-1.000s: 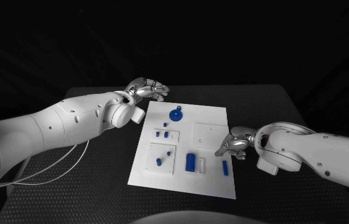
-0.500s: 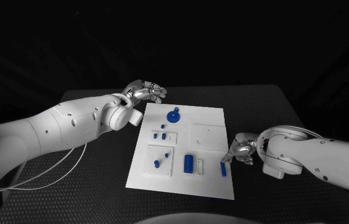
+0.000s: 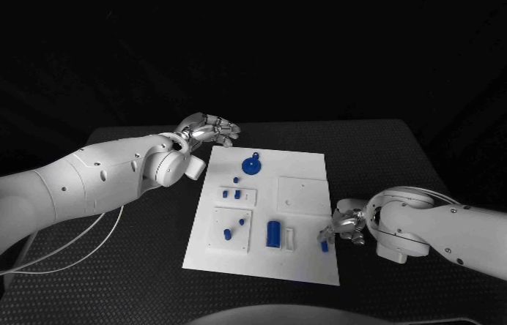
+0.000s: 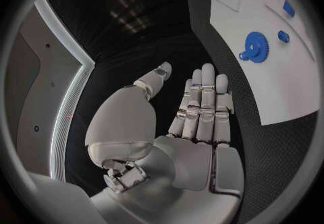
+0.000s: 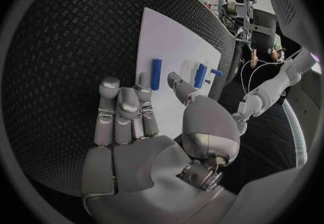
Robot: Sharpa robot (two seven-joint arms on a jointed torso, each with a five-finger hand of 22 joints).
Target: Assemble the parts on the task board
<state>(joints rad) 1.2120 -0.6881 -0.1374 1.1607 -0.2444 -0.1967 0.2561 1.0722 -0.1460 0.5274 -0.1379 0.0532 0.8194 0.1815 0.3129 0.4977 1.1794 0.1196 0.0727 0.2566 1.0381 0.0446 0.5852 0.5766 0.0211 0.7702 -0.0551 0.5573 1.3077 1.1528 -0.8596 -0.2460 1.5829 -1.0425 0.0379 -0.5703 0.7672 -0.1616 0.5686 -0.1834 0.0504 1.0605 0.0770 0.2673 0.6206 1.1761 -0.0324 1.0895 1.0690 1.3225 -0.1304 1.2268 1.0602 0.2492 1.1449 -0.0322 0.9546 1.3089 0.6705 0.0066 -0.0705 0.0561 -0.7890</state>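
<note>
The task board lies in the middle of the black worktop, and the job looks only partly done. A blue gear sits near the board's far end, a few small blue pegs stand or lie by the raised white blocks on its left half, and a thick blue cylinder lies beside an empty white holder near the front edge. Whether any of these is finally seated I cannot tell. A short blue piece lies loose by the board's right edge, so that one at least seems left to place.

The right hand hovers at that loose piece, fingers apart and grasping nothing. The left hand sits off the board's far left corner, fingers straight and released, also holding nothing.

The right wrist view makes plain what the head view leaves doubtful: the thumb and forefinger reach over the board's edge, with the blue piece between their tips and untouched. The left wrist view shows the gear's teeth and a small peg near it.
</note>
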